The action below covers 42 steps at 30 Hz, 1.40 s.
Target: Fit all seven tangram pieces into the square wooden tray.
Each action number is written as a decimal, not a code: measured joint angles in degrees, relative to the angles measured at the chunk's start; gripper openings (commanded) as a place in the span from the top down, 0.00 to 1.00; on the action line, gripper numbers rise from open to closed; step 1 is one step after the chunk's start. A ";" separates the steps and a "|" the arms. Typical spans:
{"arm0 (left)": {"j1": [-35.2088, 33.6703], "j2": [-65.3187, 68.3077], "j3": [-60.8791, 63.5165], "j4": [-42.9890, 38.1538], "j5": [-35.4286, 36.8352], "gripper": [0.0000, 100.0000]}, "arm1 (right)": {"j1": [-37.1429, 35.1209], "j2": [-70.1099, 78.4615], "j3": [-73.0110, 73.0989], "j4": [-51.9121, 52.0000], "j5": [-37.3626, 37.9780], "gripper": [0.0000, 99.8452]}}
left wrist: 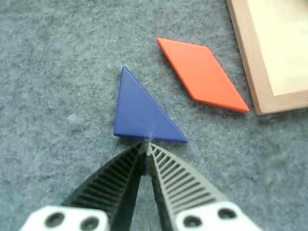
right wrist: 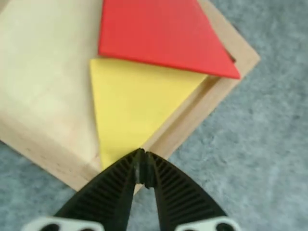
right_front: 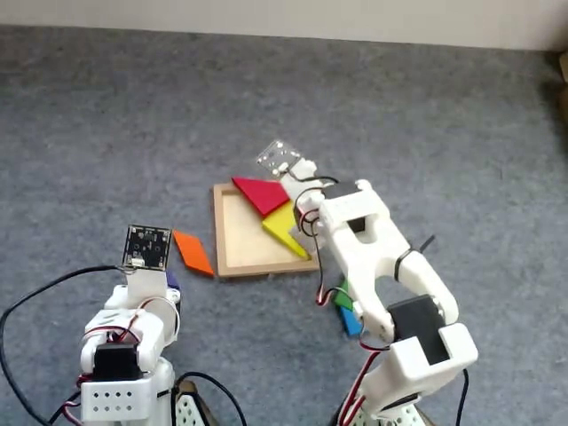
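The square wooden tray (right_front: 266, 269) lies mid-table with a red triangle (right_front: 263, 193) and a yellow triangle (right_front: 286, 232) mostly in its right half. In the right wrist view my right gripper (right wrist: 143, 153) is shut, its tips at the yellow triangle's (right wrist: 130, 101) sharp corner by the tray rim (right wrist: 192, 120); the red triangle (right wrist: 159, 33) lies beyond. My left gripper (left wrist: 146, 144) is shut too, with its tips touching the edge of a dark blue triangle (left wrist: 139, 113) on the carpet. An orange parallelogram (left wrist: 202, 74) lies between that triangle and the tray (left wrist: 250, 72).
A green piece (right_front: 342, 297) and a light blue piece (right_front: 351, 321) lie on the carpet right of the tray, partly under the right arm. The orange parallelogram (right_front: 193, 252) sits just left of the tray. The tray's left half (right_front: 241, 232) is mostly bare wood.
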 measured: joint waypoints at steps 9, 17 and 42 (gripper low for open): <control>0.00 0.00 0.00 0.00 0.00 0.97 | 0.44 0.00 -5.36 0.18 -3.16 0.99; 0.00 0.00 0.00 0.00 0.00 0.97 | 0.00 1.32 -10.64 0.18 -9.14 0.99; 0.00 0.00 0.00 0.00 0.00 0.97 | -9.85 10.11 -5.80 -22.95 -2.29 0.99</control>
